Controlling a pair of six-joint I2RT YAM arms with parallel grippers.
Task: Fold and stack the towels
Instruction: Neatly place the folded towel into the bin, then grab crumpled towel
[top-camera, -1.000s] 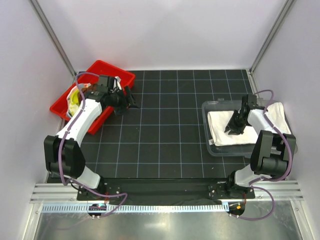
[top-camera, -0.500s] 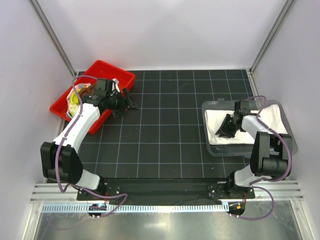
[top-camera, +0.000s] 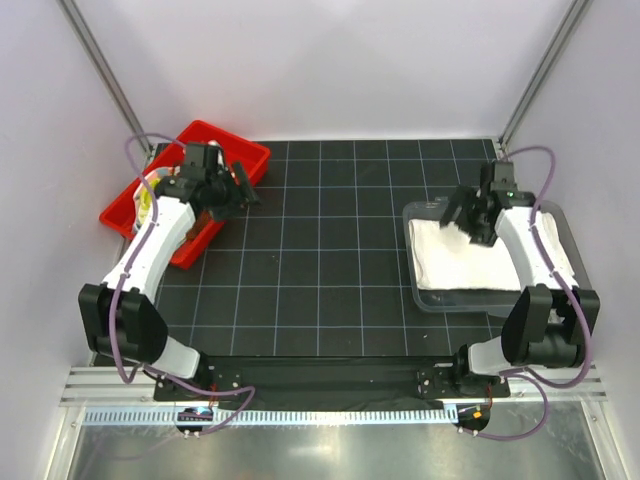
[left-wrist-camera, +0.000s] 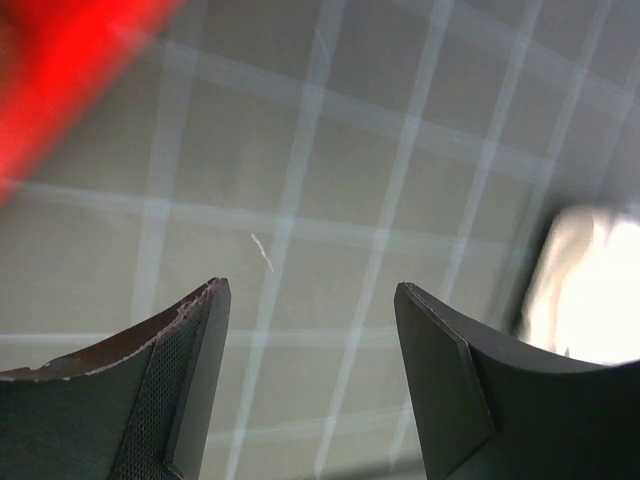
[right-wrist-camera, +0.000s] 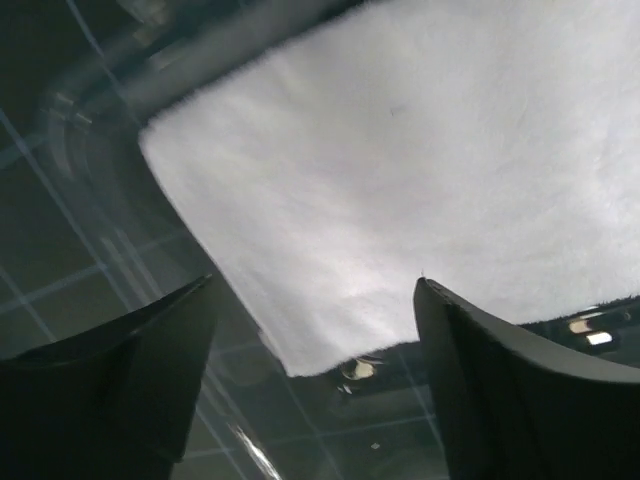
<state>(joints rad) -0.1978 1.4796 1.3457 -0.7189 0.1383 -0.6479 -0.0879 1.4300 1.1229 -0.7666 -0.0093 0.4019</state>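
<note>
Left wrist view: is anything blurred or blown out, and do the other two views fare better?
Left wrist: the red tray is a smeared blur at upper left, the grid lines are soft, and a bright patch at right is blown out. Right wrist: the white towel is bright; small glints on the clear bin. Top external: sharp, evenly lit.

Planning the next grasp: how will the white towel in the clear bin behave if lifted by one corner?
Probably floppy: the white towel lies slack in the clear bin. Its fuzzy nap should resist slipping. Likely light, since it looks like thin cloth.
</note>
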